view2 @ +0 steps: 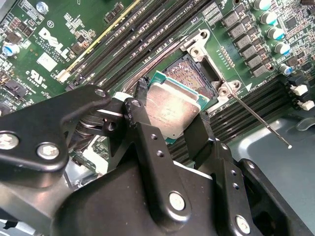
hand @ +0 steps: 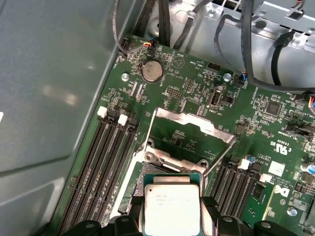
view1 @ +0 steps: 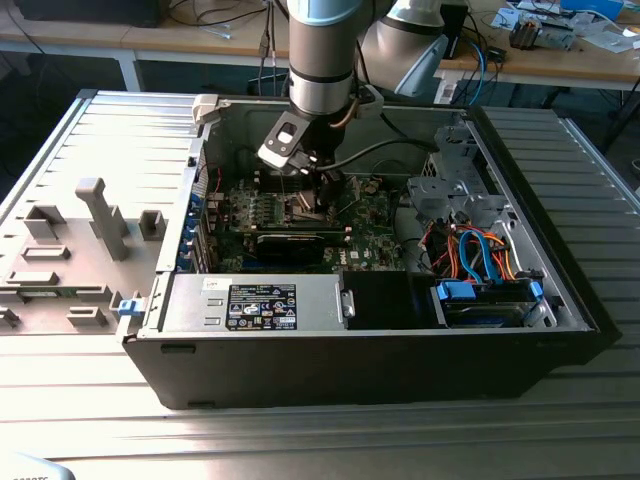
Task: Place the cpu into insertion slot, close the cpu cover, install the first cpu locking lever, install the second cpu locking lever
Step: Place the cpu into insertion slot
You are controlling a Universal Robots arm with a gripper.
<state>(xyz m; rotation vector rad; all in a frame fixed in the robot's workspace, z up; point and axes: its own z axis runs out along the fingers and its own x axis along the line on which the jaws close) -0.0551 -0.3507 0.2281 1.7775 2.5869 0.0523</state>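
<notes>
**One CPU Pinched Above the Open Socket**

1. Gripper position. In the exterior view the gripper (view1: 318, 190) is lowered into the open computer case (view1: 300, 375), directly above the green motherboard (view1: 372, 215).

2. Jaw state. The jaws are closed on the cpu (view2: 172, 105). In the second wrist view, one black finger (view2: 142, 130) presses against one edge of the chip and the other finger bears on the opposite edge.

3. CPU location. The cpu sits between the fingertips with its silvery top facing the cameras. It overlaps one side of the insertion slot (view2: 189, 73) and appears slightly tilted. Part of the slot's contact field remains exposed. Contact between chip and slot cannot be determined.

4. Cover state. The cpu cover (hand: 192, 120) is swung up off the slot, on the side nearest the coin cell (hand: 151, 71).

5. Lever state. A thin metal lever (view2: 261, 120) extends from one corner of the slot frame, across the adjacent memory slots (view2: 147, 37).
</notes>
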